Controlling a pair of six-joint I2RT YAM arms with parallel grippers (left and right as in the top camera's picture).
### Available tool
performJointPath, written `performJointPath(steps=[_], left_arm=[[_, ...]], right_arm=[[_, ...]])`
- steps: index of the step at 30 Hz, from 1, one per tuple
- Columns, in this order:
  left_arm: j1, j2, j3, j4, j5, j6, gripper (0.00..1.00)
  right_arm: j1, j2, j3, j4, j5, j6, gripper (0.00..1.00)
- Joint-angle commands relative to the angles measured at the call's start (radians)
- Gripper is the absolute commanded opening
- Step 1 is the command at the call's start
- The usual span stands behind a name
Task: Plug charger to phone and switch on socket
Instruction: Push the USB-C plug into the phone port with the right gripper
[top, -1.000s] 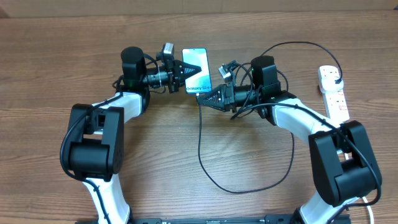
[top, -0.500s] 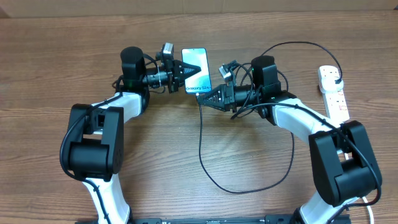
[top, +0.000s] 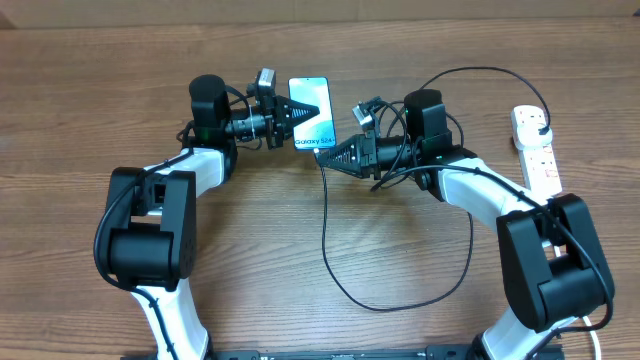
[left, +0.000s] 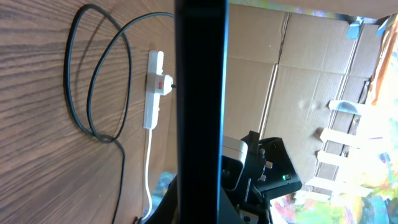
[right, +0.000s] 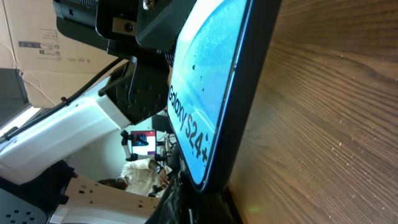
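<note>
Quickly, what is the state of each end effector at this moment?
Left end effector: closed on the phone.
Right end effector: closed on the charger, at the phone's bottom edge.

Left arm (top: 160, 205): wearing white shells between black joints.
Right arm (top: 485, 190): trailing looping black cables.
Right gripper (top: 325, 159): tapering, showing black.

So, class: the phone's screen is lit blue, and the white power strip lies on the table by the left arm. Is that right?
Not quite. The white power strip lies by the right arm, not the left, as the overhead view shows. The phone screen is indeed lit blue.
</note>
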Motion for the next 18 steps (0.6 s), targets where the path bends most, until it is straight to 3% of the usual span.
performJointPath(steps=[1,18], left_arm=[[-0.005,-0.003,0.018,0.012,0.042,-0.002,0.04],[-0.036,-0.003,0.018,0.035,0.030,0.051,0.04]], right_arm=[[-0.013,-0.003,-0.004,0.006,0.038,0.019,0.04],[-0.013,-0.003,-0.004,0.029,0.100,0.073,0.04]])
